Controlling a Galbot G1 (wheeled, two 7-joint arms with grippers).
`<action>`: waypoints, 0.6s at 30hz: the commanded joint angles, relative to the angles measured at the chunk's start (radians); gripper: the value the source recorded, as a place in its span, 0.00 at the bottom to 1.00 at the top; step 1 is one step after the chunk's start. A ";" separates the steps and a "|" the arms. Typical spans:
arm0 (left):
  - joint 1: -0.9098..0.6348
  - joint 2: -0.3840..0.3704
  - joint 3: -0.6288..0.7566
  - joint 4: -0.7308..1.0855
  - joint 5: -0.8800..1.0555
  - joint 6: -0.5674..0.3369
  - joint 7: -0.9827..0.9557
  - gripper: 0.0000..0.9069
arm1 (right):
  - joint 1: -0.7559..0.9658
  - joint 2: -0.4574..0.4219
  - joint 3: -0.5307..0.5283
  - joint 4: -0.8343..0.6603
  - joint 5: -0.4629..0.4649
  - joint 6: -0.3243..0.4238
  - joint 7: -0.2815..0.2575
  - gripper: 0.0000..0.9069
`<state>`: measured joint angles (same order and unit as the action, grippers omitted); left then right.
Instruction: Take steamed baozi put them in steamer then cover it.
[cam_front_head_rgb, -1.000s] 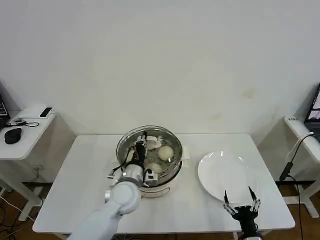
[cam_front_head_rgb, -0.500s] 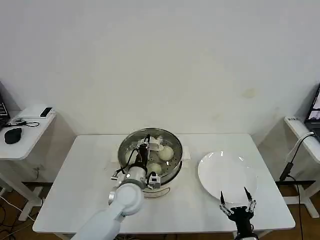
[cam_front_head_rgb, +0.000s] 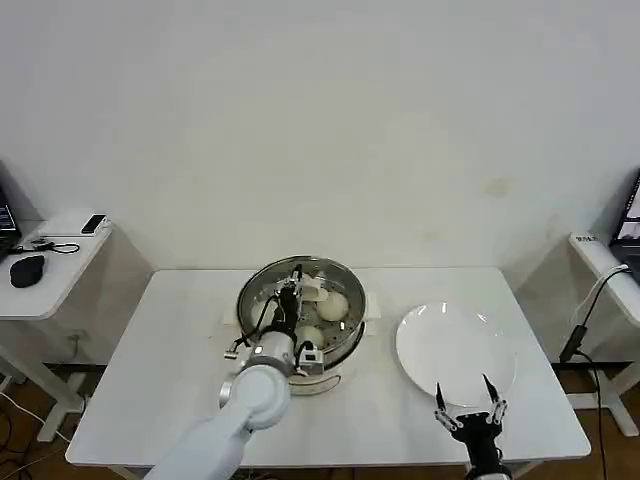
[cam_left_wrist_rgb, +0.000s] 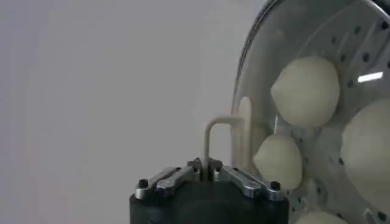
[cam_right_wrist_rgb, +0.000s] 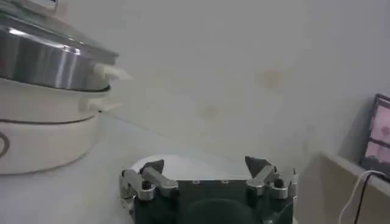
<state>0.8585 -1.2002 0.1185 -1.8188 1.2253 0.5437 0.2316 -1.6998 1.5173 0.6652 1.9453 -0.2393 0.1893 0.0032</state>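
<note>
Centrally, a white table (cam_front_head_rgb: 160, 360) stands against a plain white wall (cam_front_head_rgb: 320, 120), with a smaller white side table (cam_front_head_rgb: 50, 275) at the robot's left carrying a dark mouse (cam_front_head_rgb: 25, 268), and another pale desk edge (cam_front_head_rgb: 605, 270) at the right with a cable hanging off it. The steamer (cam_front_head_rgb: 300, 320) sits mid-table on its white base. The cover (cam_front_head_rgb: 340, 285) lies over the steamer's rim. Through the glass, steamed baozi (cam_front_head_rgb: 333, 305) rest on the perforated tray; the left wrist view shows at least three of them (cam_left_wrist_rgb: 304, 91). The left gripper (cam_front_head_rgb: 290, 295) is over the steamer, its fingers closed narrowly around the cover's pale bar handle (cam_left_wrist_rgb: 226, 137). A white plate (cam_front_head_rgb: 455, 350) lies to the right of the steamer, apart from it. The right gripper (cam_front_head_rgb: 468, 400) hangs at the near edge of the plate, claw spread wide and holding nothing.
</note>
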 joint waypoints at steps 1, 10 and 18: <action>0.022 0.015 -0.016 -0.055 -0.017 0.001 -0.004 1.00 | 0.000 0.001 -0.008 -0.003 -0.004 -0.001 0.001 1.00; 0.164 0.072 -0.074 -0.187 -0.025 -0.023 -0.022 1.00 | -0.003 0.001 -0.017 -0.002 -0.007 -0.007 0.008 1.00; 0.294 0.112 -0.127 -0.328 -0.081 -0.049 -0.063 1.00 | -0.002 -0.005 -0.030 -0.007 -0.002 -0.012 0.008 1.00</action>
<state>0.9976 -1.1287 0.0464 -1.9785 1.1957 0.5121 0.2039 -1.7017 1.5169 0.6407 1.9422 -0.2466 0.1787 0.0103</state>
